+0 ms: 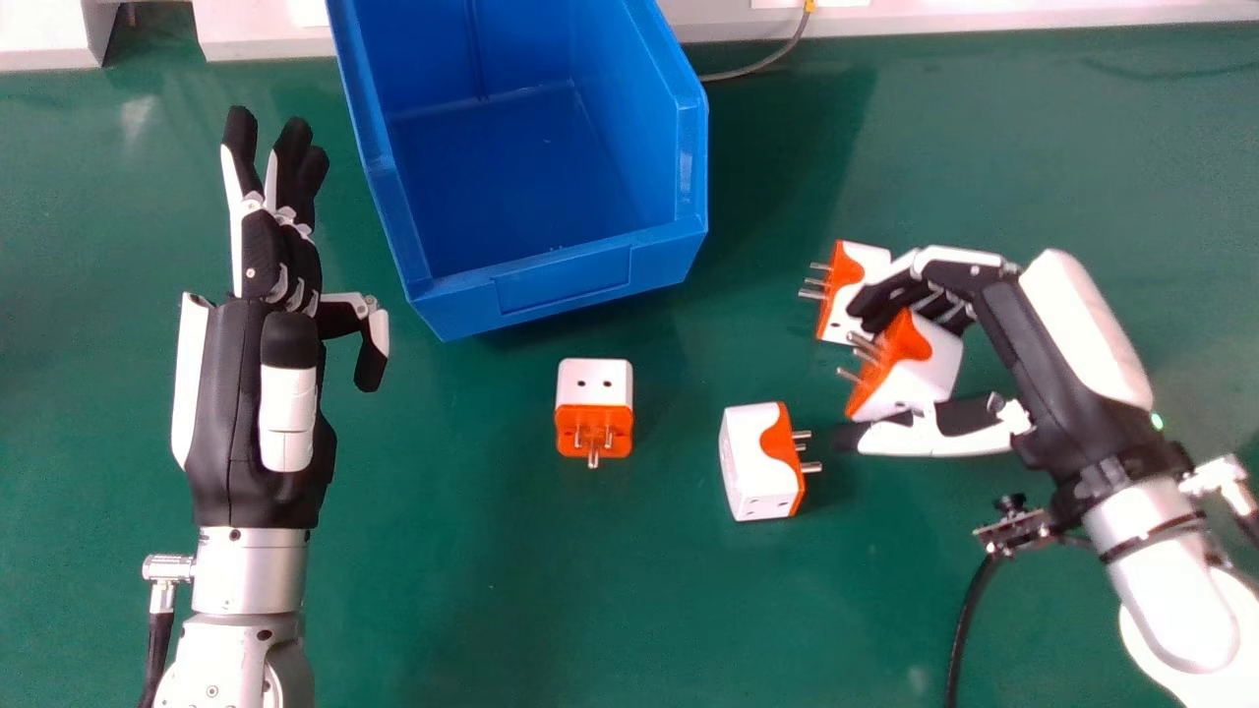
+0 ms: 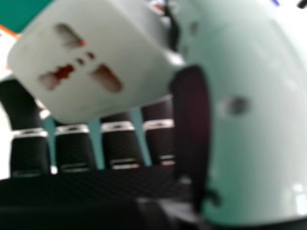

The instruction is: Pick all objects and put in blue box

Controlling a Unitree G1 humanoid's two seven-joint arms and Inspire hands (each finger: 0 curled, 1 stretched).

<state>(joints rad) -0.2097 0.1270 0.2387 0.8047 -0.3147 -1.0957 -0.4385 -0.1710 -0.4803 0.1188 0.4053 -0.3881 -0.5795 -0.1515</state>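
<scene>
While the right hand [image 1: 1057,379] pinches one white-and-orange adapter [image 1: 929,374] between its curled fingers and thumb, a second adapter [image 1: 856,270] lies just beside those fingers, partly hidden by them. Two more, a middle adapter [image 1: 595,382] and a near adapter [image 1: 752,467], rest apart on the green table [image 1: 443,610], outside the blue box [image 1: 566,283]. The left hand [image 1: 246,413], left of the box, has its fingers extended, slightly spread.

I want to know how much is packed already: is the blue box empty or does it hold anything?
Empty: its bare floor shows inside the blue box.
</scene>
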